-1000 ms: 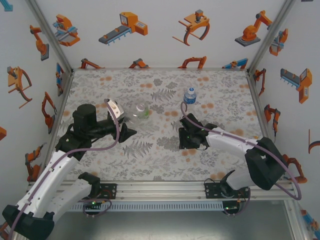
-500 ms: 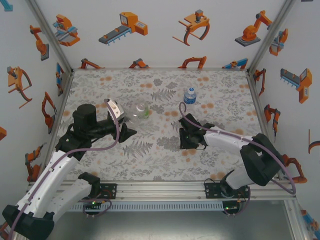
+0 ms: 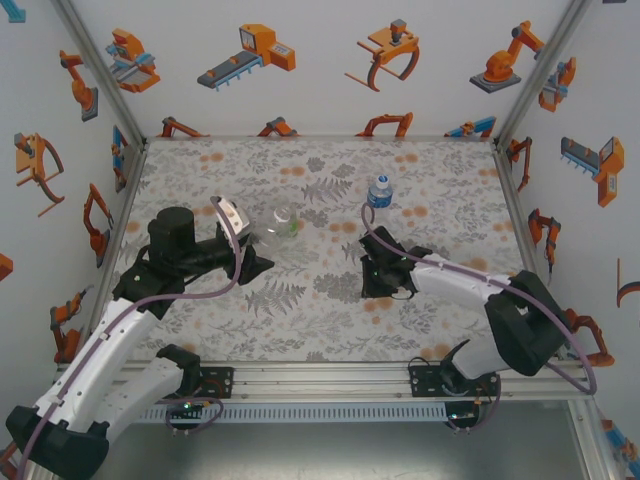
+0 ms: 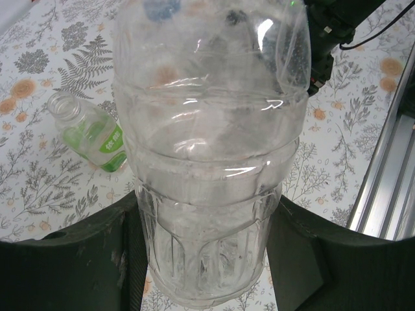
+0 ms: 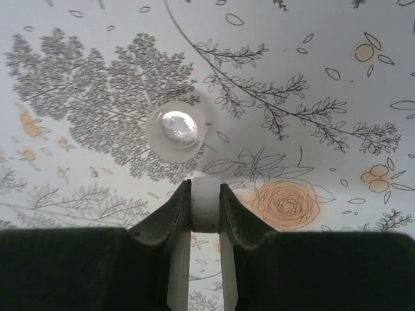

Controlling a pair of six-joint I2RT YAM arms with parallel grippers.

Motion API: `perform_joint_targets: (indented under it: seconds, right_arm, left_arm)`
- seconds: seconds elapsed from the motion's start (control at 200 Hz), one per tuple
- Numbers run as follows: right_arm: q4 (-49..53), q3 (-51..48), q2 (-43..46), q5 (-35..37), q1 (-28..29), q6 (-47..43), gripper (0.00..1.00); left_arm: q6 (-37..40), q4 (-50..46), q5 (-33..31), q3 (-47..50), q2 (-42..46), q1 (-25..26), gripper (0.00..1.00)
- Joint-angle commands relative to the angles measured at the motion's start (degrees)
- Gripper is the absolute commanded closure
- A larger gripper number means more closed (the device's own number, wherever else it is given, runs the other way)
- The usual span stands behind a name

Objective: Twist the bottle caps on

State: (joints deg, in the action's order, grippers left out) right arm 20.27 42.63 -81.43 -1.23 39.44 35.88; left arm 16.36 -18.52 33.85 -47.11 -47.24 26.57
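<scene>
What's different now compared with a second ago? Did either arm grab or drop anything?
The right end effector closed its fingers on a small white cap; that arm shifted only slightly. The left end effector kept holding the clear bottle. The green bottle standing upright and the blue-labelled bottle standing farther back stayed put.

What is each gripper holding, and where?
Left gripper: colourless clear plastic bottle, around its ribbed lower body. Right gripper: small white round plastic cap, by its sides.

White arms [image 3: 110, 360], black joints [image 3: 172, 232], purple cables [image 3: 366, 228], black right pincer [image 5: 206, 197]
</scene>
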Motion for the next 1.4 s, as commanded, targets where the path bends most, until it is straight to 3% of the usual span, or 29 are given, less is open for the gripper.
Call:
perform_joint_targets:
  seconds: [0.0, 0.33, 0.521, 0.806, 1.041, 1.397]
  right_arm:
    - [-1.7, 1.7, 3.4, -4.7, -0.1, 3.7, 0.81]
    - [-26.2, 1.1, -5.3, -18.0, 3.9, 14.0, 0.81]
    - [-36.7, 0.4, -12.5, -21.3, 4.3, 18.2, 0.8]
    - [-26.7, 1.6, -15.6, -18.1, 4.2, 13.7, 0.77]
    - [-15.3, 3.8, -13.7, -12.7, 4.2, 8.2, 0.67]
    - [-7.2, 6.3, -11.3, -8.1, 4.2, 5.6, 0.59]
  left_arm:
    - [1.1, -0.3, 0.1, 0.0, -0.2, -0.3, 0.91]
    - [1.2, -0.6, -0.4, 0.0, -0.4, -0.3, 0.91]
    - [1.3, -0.7, -0.4, 0.1, -0.5, -0.3, 0.91]
    - [1.2, -0.6, -0.5, 0.0, -0.8, -0.2, 0.91]
    - [1.1, -0.7, -0.5, 0.0, -1.2, -0.3, 0.9]
    - [1.0, -0.7, -0.6, -0.1, -1.6, -0.3, 0.9]
